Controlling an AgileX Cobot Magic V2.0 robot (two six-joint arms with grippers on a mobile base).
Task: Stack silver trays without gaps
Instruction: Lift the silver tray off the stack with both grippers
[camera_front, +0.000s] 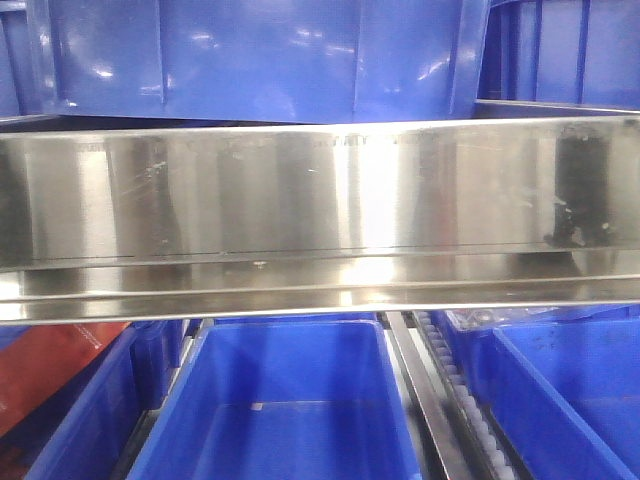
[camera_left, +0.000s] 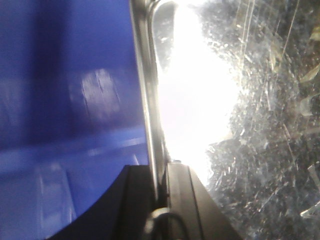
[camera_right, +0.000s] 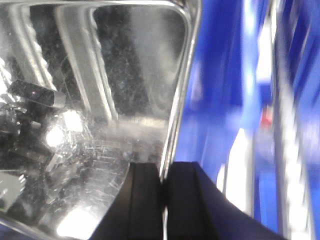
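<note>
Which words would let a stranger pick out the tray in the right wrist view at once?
Start from the blue bins filling the right side of the right wrist view. Left of them lies the silver tray, its thin rim pinched by the right gripper. Alone here it is mirror-bright, scratched, round-cornered.

The tray (camera_left: 260, 150) fills the right side, its floor scratched and washed out by a bright glare. Its thin rim (camera_left: 148, 100) runs up the middle. At the bottom, the left tool (camera_left: 161, 175) pinches that rim between two black fingers (camera_left: 134, 200). A blurred blue bin (camera_left: 65, 100) fills the left.
</note>
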